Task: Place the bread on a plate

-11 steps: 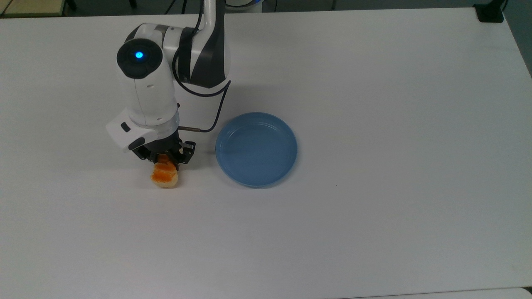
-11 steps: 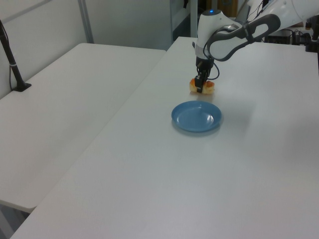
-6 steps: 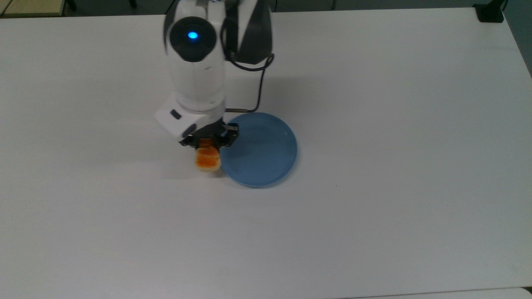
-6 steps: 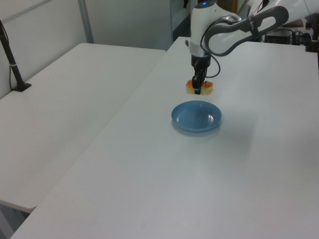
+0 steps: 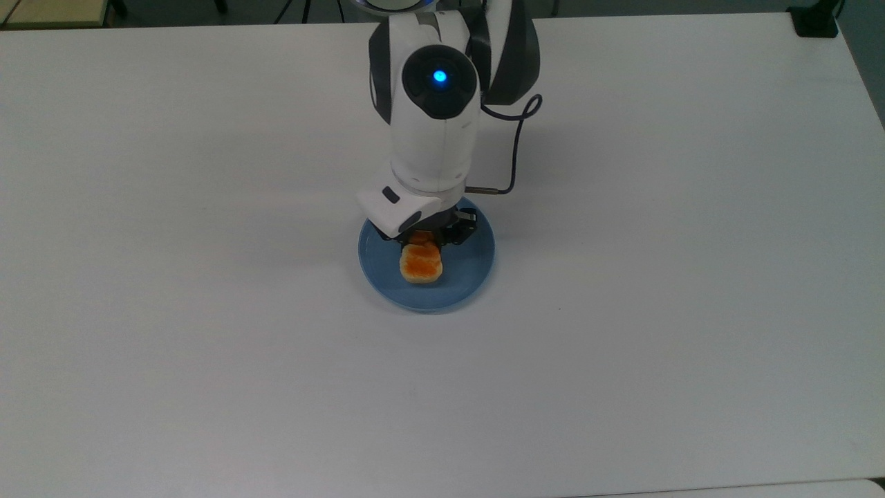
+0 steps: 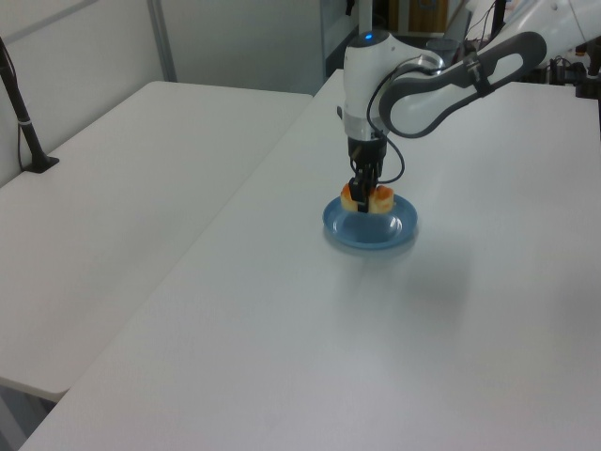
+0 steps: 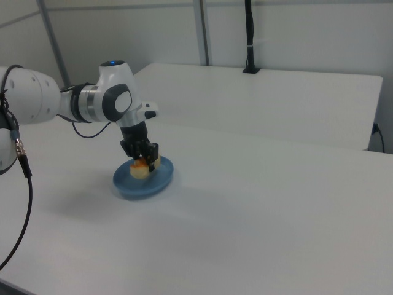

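The bread (image 5: 421, 264), a small bun with an orange-brown top and pale sides, hangs in my gripper (image 5: 427, 243), which holds it across its middle. It is over the round light-blue plate (image 5: 470, 277), near the plate's middle. In the left view the bread (image 6: 362, 198) sits just above the plate (image 6: 394, 230), held by the gripper (image 6: 363, 195). In the right view the bread (image 7: 143, 168) is low over the plate (image 7: 132, 187) under the gripper (image 7: 147, 161). Whether the bread touches the plate I cannot tell.
The white table (image 5: 657, 277) stretches wide around the plate. A second white table (image 6: 122, 188) stands at the left view's left, with a black clamp post (image 6: 23, 122) on it. A black cable (image 5: 515, 145) loops beside the wrist.
The arm has carried the bread toward the top view's right, from the bare table past the plate's rim to over the plate's middle. The plate has stayed put.
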Available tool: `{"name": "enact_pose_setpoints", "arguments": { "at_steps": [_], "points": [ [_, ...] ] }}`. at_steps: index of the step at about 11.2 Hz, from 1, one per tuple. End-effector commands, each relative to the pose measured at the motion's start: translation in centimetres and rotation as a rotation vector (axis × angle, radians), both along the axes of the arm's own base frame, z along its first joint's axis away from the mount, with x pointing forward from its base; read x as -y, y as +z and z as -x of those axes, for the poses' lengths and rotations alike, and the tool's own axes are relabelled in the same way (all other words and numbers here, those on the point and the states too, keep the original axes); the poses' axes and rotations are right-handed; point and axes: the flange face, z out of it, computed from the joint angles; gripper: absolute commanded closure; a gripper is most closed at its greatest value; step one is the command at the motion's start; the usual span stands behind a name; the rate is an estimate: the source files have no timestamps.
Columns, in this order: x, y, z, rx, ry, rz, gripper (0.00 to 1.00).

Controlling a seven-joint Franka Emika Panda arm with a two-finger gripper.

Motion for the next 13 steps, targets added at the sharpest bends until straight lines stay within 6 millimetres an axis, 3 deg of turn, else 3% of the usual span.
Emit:
{"name": "enact_pose_setpoints", "arguments": {
  "at_steps": [1,2,3,4,5,8,10,13],
  "points": [
    [-2.5,-1.7,0.4,-0.009,-0.015,0.013,0.47],
    [-2.6,-2.2,0.1,0.006,-0.010,0.013,0.44],
    [-2.6,-2.3,-0.1,0.019,-0.004,0.010,0.33],
    [-2.5,-2.3,-0.1,0.019,-0.002,0.011,0.03],
    [-2.5,-1.5,0.0,0.022,0.006,0.012,0.00],
    [-1.0,4.0,1.0,0.011,0.025,0.025,0.00],
    [0.5,8.9,2.8,-0.027,0.052,0.032,0.00],
    [4.6,18.1,6.7,-0.033,-0.008,0.034,0.00]
  ]
}}
